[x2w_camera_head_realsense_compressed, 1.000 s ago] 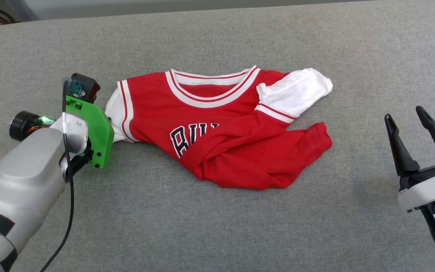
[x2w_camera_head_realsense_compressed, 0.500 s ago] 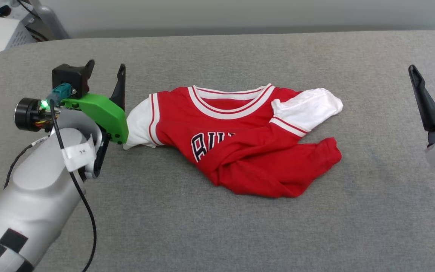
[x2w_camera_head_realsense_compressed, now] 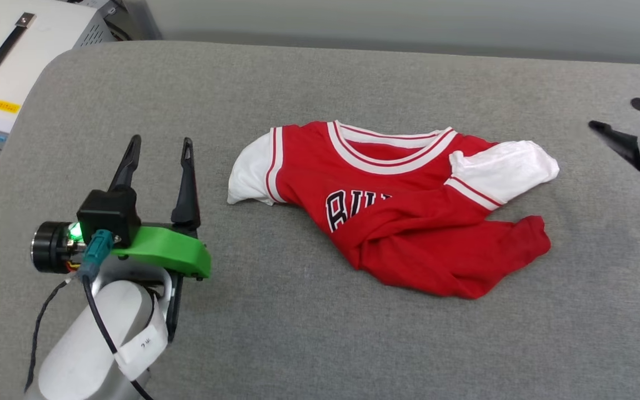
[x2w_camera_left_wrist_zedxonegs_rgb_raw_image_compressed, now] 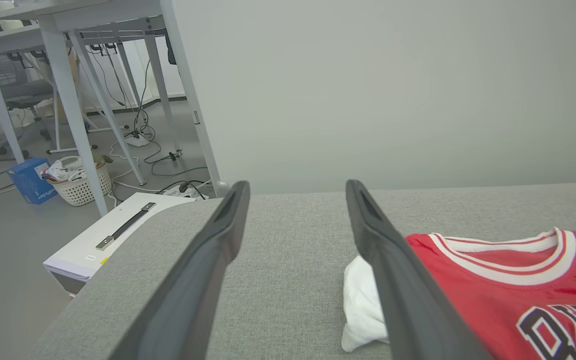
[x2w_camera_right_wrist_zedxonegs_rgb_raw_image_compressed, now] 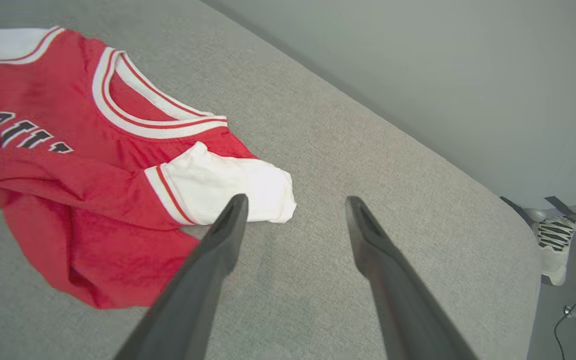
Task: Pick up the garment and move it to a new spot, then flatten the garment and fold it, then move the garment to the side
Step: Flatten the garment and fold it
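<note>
a: spot of the garment (x2w_camera_head_realsense_compressed: 392,205)?
b: crumpled mid counter (x2w_camera_head_realsense_compressed: 298,344), not flat yet.
a: why spread wide, holding nothing?
b: left gripper (x2w_camera_head_realsense_compressed: 161,140), right gripper (x2w_camera_right_wrist_zedxonegs_rgb_raw_image_compressed: 296,200), at the counter's two sides: maybe to grab a sleeve each.

A grey fabric-covered surface (x2w_camera_head_realsense_compressed: 320,344) spreads across the head view. Off its corner at ten o'clock stands a white case (x2w_camera_head_realsense_compressed: 48,33) with a dark handle (x2w_camera_head_realsense_compressed: 3,50) and a yellow label (x2w_camera_head_realsense_compressed: 4,105). In the left wrist view, at nine o'clock, a white basket (x2w_camera_left_wrist_zedxonegs_rgb_raw_image_compressed: 80,185) sits just beside a blue box (x2w_camera_left_wrist_zedxonegs_rgb_raw_image_compressed: 29,180), near a grey table leg (x2w_camera_left_wrist_zedxonegs_rgb_raw_image_compressed: 68,100). In the right wrist view a striped shoe (x2w_camera_right_wrist_zedxonegs_rgb_raw_image_compressed: 554,245) lies at four o'clock.
</note>
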Robot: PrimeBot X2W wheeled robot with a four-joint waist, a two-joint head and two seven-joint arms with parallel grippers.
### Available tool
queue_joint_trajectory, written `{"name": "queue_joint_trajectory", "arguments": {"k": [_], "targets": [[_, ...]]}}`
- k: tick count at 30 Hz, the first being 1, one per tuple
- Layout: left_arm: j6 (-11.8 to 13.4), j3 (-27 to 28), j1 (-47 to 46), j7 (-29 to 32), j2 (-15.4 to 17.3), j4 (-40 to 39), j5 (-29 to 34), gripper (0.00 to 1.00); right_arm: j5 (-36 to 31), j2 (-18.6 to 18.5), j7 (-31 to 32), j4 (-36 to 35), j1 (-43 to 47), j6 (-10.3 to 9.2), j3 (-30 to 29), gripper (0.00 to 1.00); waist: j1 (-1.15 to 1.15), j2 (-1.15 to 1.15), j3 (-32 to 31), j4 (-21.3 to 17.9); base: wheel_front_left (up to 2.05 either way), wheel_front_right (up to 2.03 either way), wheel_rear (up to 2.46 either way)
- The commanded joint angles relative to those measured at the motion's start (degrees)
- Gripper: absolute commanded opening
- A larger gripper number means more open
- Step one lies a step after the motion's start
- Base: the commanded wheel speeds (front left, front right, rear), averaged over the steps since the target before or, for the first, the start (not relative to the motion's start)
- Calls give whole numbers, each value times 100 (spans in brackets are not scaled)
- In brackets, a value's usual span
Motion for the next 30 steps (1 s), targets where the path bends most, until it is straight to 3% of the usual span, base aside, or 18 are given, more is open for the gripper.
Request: {"name": "queue_joint_trajectory", "arguments": {"k": [1,7,17,25,26,27,28,30], "targets": [[22,107,132,-33,-130,-142,144,100,113,-84,291,172,-237,-4,117,100,0,0,263,202,0,0,0],[-133,476,238,-33,-509,-511,580,100,226,-159,994,963,-787,-4,310,100,0,0,837,473,0,0,0],[-653,1006,-10,-33,-1199,-593,1164,100,240,198,635,2028,-1150,-4,614,100,0,0,1710,843,0,0,0],[-949,1372,29,-33,-1514,-490,1502,100,792,164,759,2173,-674,-4,1304,100,0,0,1708,818,0,0,0],[-986,1415,38,-33,-1529,-471,1526,100,827,140,680,2136,-686,-4,1339,95,0,0,1695,801,0,0,0],[-1025,1471,48,-33,-1546,-456,1561,100,855,128,505,2087,-734,-4,1353,6,0,0,1667,771,0,0,0],[-1048,1505,61,-33,-1566,-445,1594,100,872,122,336,2066,-787,-4,1343,0,0,0,1642,751,0,0,0],[-1105,1580,98,-33,-1598,-408,1659,100,834,121,-142,2053,-952,-4,1318,0,0,0,1557,699,0,0,0]]}}
